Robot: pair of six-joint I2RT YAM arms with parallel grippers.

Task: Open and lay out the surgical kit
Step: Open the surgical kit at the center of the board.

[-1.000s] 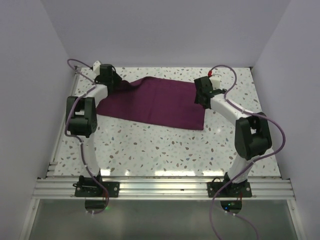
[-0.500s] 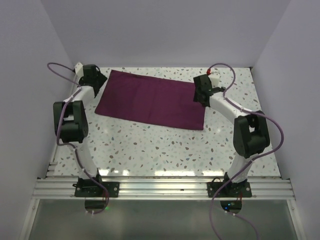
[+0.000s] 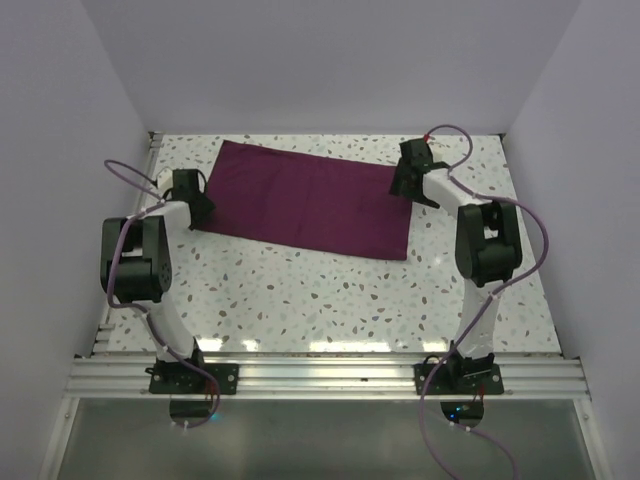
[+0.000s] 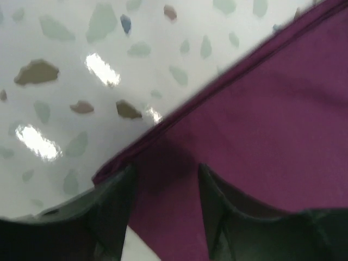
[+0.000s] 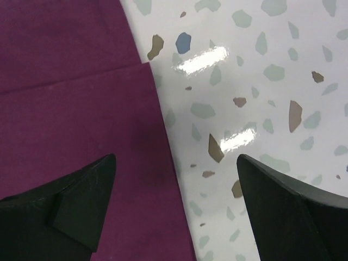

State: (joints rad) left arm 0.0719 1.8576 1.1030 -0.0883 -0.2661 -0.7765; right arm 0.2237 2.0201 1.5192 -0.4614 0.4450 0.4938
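The surgical kit's dark magenta-purple cloth wrap (image 3: 305,200) lies spread flat on the speckled table. No steel tray or instruments show in any view. My left gripper (image 3: 198,205) is low at the cloth's near left corner. In the left wrist view the gripper (image 4: 166,182) is open, its fingers (image 4: 114,209) straddling the cloth's hemmed corner (image 4: 261,109). My right gripper (image 3: 408,183) is at the cloth's far right edge. In the right wrist view it (image 5: 176,163) is wide open and empty, one finger (image 5: 81,201) over the cloth (image 5: 70,81), the other over bare table.
The speckled white table (image 3: 330,290) is walled on the left, back and right. A metal rail (image 3: 320,375) with both arm bases runs along the near edge.
The cloth's far left flap, bunched at my left gripper one second ago, now lies flat. My left gripper has moved along the left edge to the near corner. My right gripper shifted slightly farther back.
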